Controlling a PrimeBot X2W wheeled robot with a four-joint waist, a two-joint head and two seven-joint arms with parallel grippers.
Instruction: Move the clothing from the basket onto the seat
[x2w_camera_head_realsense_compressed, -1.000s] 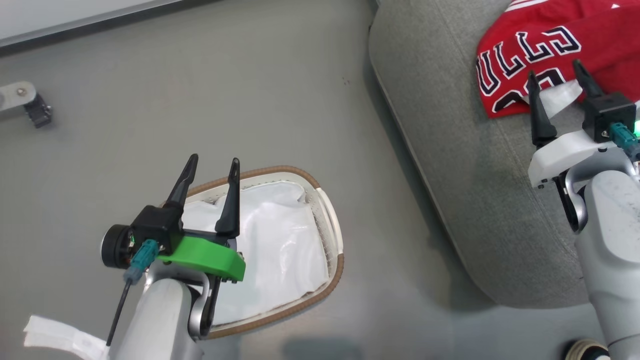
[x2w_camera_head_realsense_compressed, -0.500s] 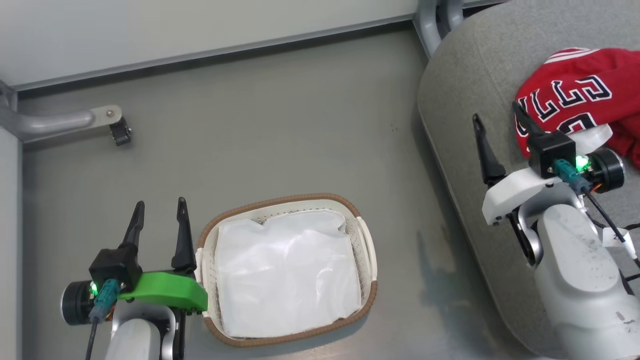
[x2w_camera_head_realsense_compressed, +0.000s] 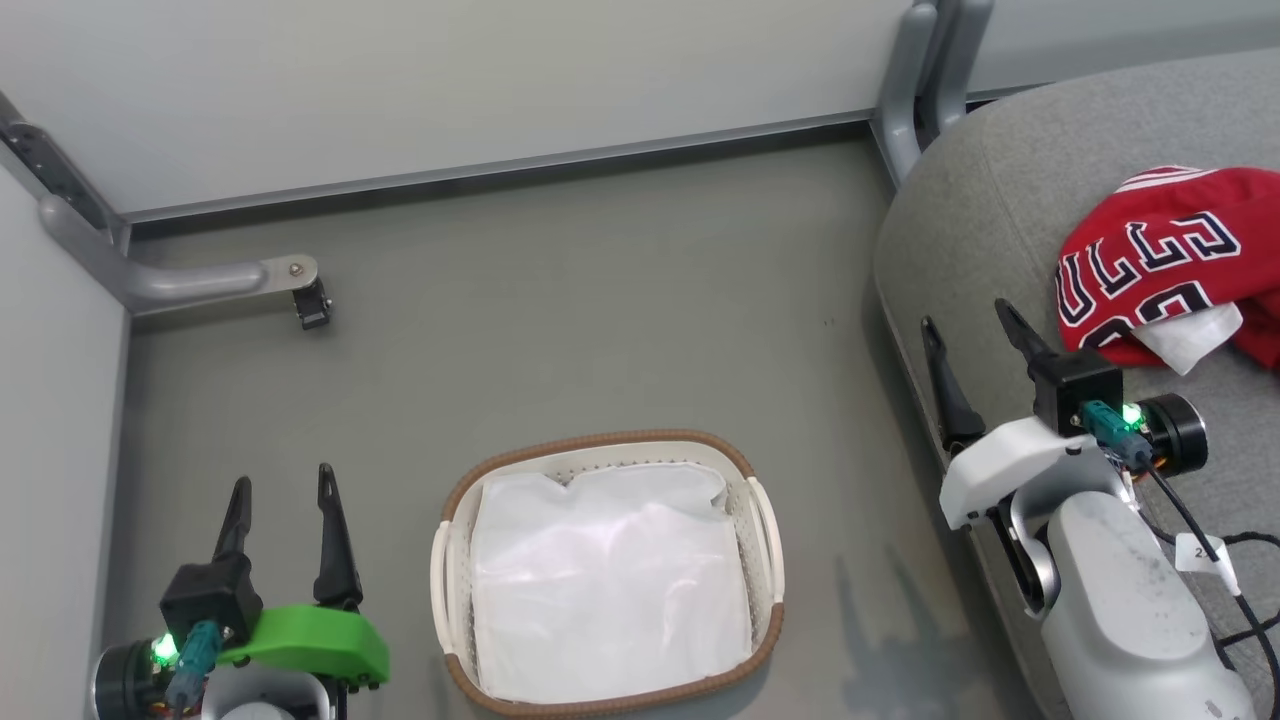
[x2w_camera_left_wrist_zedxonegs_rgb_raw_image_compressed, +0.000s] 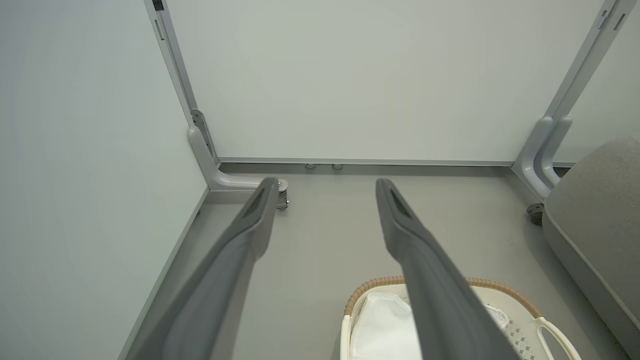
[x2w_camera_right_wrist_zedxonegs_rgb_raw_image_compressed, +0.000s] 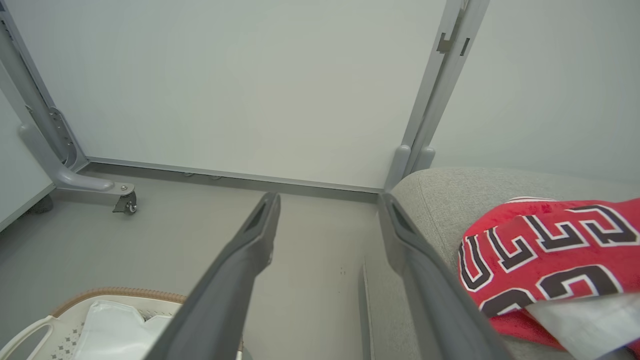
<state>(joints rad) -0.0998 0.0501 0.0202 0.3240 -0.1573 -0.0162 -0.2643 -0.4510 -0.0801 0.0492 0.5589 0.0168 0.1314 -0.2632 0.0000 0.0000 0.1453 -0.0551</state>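
Note:
The red clothing (x2w_camera_head_realsense_compressed: 1170, 265) with navy-and-white letters lies bunched on the grey seat (x2w_camera_head_realsense_compressed: 990, 230) at the right, also in the right wrist view as clothing (x2w_camera_right_wrist_zedxonegs_rgb_raw_image_compressed: 550, 255) on the seat (x2w_camera_right_wrist_zedxonegs_rgb_raw_image_compressed: 450, 195). The white basket (x2w_camera_head_realsense_compressed: 455, 500) with a brown rim stands on the floor and holds just a white liner sheet (x2w_camera_head_realsense_compressed: 610, 585); basket (x2w_camera_left_wrist_zedxonegs_rgb_raw_image_compressed: 500, 291), basket (x2w_camera_right_wrist_zedxonegs_rgb_raw_image_compressed: 30, 330). My left gripper (x2w_camera_head_realsense_compressed: 282, 488) is open, left of the basket, with nothing between its fingers. My right gripper (x2w_camera_head_realsense_compressed: 968, 320) is open and bare over the seat's left edge, just left of the clothing.
Pale partition walls close in the back and left. A grey bracket foot with a castor (x2w_camera_head_realsense_compressed: 305, 300) juts from the left wall, and a grey post (x2w_camera_head_realsense_compressed: 925, 70) stands behind the seat. Grey floor (x2w_camera_head_realsense_compressed: 600, 330) spreads between basket and wall. Cables (x2w_camera_head_realsense_compressed: 1225, 560) trail by my right arm.
The camera has risen and turned, so the whole picture shifted down and the walls came into view. My right gripper has drawn back left off the clothing. Both grippers stay open.

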